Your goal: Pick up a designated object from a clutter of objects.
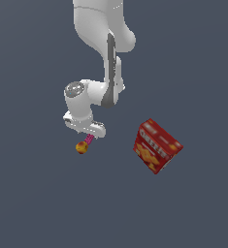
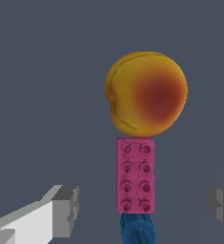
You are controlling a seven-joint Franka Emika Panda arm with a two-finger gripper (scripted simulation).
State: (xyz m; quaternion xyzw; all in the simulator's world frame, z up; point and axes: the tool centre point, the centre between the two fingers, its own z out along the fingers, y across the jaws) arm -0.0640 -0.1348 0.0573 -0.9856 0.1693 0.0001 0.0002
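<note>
A: Where is the pink brick (image 2: 135, 175) found?

B: In the wrist view it is seen lying flat on the dark counter (image 2: 37, 71), studs facing the camera in two rows. One short end is met by the yellow-red ball (image 2: 146, 93), which appears to touch it; at the other short end the tiny blue piece (image 2: 138, 229) is seen, seemingly touching too, though contact cannot be confirmed.

A: And the state of the tool (image 2: 144, 205)?

B: It is shown open. Two grey fingertips (image 2: 66, 209) are spread wide, one on each side of the brick, and clear counter is visible between each fingertip and the brick. Nothing is gripped.

A: What is given by the exterior view?

B: The white arm (image 1: 103, 43) is seen reaching down from the top of the frame, with the tool (image 1: 89, 137) hanging low over the small cluster. A strip of the pink brick (image 1: 89, 140) is visible just beneath the hand, and the ball (image 1: 82, 147) is seen just beside it. The blue piece cannot be made out there.

A: And the red cracker box (image 1: 156, 146)?

B: It is set well apart from the cluster, toward the exterior view's right, turned at an angle, its printed front and one side being shown.
</note>
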